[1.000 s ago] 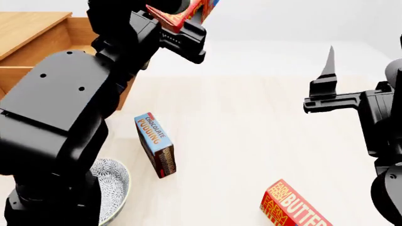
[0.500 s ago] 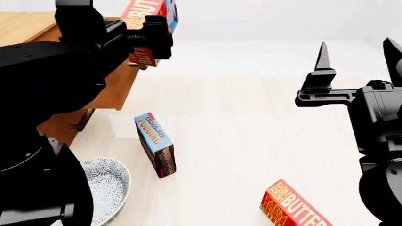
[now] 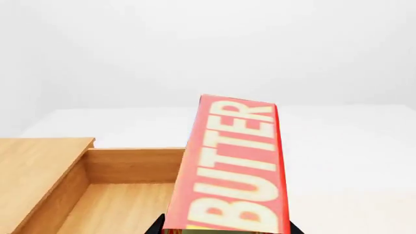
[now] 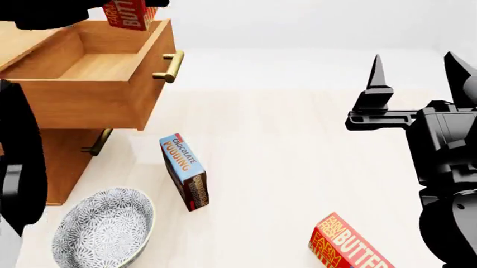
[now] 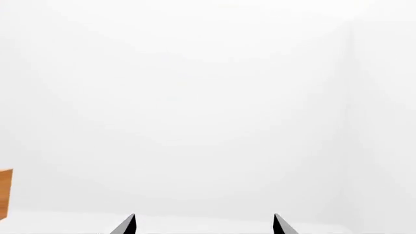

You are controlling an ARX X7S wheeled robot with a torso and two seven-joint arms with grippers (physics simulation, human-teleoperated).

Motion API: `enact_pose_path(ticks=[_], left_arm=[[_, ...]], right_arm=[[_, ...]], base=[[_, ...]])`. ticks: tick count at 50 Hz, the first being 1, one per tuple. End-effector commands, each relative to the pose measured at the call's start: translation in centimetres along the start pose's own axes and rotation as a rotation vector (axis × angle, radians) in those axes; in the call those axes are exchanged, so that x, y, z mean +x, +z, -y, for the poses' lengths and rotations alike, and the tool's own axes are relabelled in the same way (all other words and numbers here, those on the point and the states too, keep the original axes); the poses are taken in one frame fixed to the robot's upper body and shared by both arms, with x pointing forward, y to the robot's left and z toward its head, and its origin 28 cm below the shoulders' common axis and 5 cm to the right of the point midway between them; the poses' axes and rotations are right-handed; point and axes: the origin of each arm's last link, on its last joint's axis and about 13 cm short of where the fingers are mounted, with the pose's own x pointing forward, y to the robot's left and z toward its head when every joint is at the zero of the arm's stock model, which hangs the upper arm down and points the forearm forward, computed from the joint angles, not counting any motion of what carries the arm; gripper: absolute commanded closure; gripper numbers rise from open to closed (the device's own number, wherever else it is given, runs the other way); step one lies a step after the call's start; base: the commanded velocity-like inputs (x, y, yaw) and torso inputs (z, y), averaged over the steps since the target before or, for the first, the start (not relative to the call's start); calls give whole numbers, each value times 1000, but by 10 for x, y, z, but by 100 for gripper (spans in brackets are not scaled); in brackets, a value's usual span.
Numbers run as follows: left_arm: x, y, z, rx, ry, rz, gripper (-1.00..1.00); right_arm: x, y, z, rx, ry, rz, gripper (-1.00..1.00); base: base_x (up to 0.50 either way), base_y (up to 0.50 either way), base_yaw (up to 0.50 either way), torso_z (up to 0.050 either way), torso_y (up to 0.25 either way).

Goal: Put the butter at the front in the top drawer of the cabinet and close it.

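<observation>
Left pincer [image 4: 123,3] clamps the red butter [image 4: 128,15] box above the top drawer's [image 4: 89,84] plain wood; right pincer [image 4: 417,70] apart.

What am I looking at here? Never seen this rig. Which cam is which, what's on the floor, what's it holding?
It is a simulated two-armed wheeled robot, driven remotely by a person.

The head view looks down from the robot's head. The other two pictures come from cameras near each gripper.

In the head view, the cabinet stands at the left with its top drawer pulled open and nothing visible inside. On the pale surface lie a blue chocolate pudding box, a patterned bowl and a second butter box.

The left gripper holds the butter, a red box, above the open drawer. Only a sliver of the gripper shows below the box.

The right gripper is open and empty, its fingers pointing up.
</observation>
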Motion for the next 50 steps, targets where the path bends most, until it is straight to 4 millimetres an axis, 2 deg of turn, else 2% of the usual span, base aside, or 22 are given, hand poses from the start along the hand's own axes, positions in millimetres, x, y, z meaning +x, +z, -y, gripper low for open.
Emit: enact_pose_path(ticks=[1, 4, 10, 30, 50], left_arm=[[25, 56, -20, -25, 208, 3, 100], [37, 60, -25, -47, 253, -18, 100], [40, 54, -27, -100, 319, -49, 100], [63, 19, -37, -201, 490, -135, 100], [78, -3, -31, -364, 444, -186, 100]], right_arm=[[-1, -7, -1, 10, 5, -12, -100], [-1, -8, -1, 10, 7, -11, -100], [-3, -9, -3, 11, 15, -8, -100], [-9, -9, -1, 22, 19, 4, -100], [-14, -14, -1, 37, 22, 3, -100]], base=[[0, 0, 0, 0, 0], [0, 0, 0, 0, 3], [0, 0, 0, 0, 2], [0, 0, 0, 1, 1], [0, 0, 0, 1, 1]])
